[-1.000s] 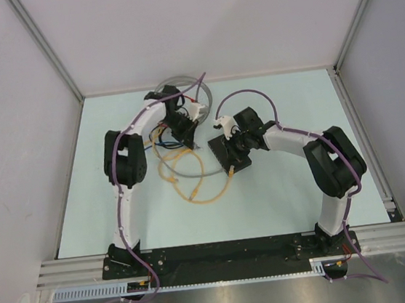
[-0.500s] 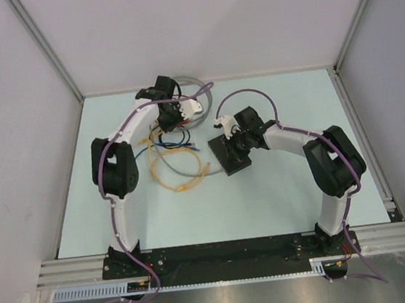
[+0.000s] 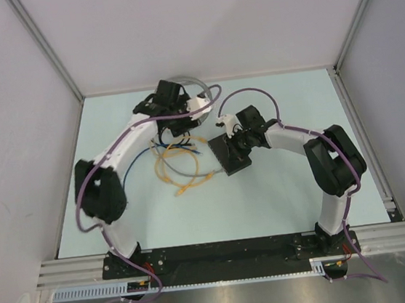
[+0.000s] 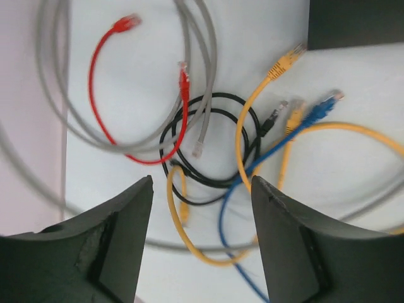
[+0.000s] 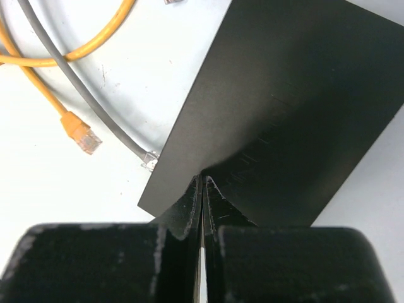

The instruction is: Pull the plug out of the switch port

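Observation:
The switch (image 3: 230,153) is a flat black box lying at mid-table, and it fills the right wrist view as the switch (image 5: 297,107). My right gripper (image 3: 237,146) is shut, its tips (image 5: 202,182) pressed down on the switch's top near one edge. A loose orange plug (image 5: 81,136) lies on the table clear of the box. A grey cable's clear plug (image 5: 149,160) sits against the switch's edge; whether it is in a port is hidden. My left gripper (image 3: 173,123) hovers open over the cable tangle, and nothing is between its fingers (image 4: 120,240).
Beneath the left gripper lies a tangle of patch cables: red (image 4: 104,82), grey (image 4: 202,57), black (image 4: 208,145), yellow (image 4: 252,113) and blue (image 4: 315,113). White walls stand at the back and on both sides.
The left arm rose, dragging the yellow cable's plug away from the switch's near edge. Its jaws have now opened, letting the cable go. The right gripper stayed on the switch.

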`<state>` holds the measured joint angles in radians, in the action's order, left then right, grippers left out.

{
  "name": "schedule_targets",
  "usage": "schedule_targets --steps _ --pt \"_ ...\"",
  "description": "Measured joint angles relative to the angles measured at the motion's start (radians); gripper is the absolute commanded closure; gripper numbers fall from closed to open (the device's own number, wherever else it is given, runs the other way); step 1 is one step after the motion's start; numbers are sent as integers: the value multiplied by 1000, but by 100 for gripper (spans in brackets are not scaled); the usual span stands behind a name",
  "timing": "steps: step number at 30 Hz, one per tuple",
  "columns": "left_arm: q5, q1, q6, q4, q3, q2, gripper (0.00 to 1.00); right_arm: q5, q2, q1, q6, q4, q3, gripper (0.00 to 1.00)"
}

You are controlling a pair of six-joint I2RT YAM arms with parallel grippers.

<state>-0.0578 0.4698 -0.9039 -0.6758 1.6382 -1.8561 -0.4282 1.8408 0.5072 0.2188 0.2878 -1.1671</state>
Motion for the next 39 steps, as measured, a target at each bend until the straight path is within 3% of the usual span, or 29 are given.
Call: schedule_targets --steps 3,7,9,13,17,24,29,35,39 --pt "-31 -22 145 80 -171 219 20 -3 0 -8 -1 2 0 100" --pt "-98 -134 332 128 -380 503 31 -2 0 -14 -7 2 0 86" --pt "-145 -205 393 112 -446 546 28 -1 0 -17 -13 1 0 76" --pt "-238 -282 500 88 -527 462 24 0 0 -25 -24 -10 0 65" --pt "-280 -287 617 85 -591 302 24 -11 -1 -24 -26 -6 0 63" --pt "-275 -287 698 125 -602 219 31 -14 -2 -24 -24 -4 0 63" --pt "-192 -286 720 140 -584 119 39 -14 -2 -24 -27 -3 0 63" --pt "-19 -288 700 149 -528 65 43 -14 -3 -25 -31 -3 0 63" --pt "59 -344 646 167 -517 60 44 -13 -3 -25 -31 -3 0 64"
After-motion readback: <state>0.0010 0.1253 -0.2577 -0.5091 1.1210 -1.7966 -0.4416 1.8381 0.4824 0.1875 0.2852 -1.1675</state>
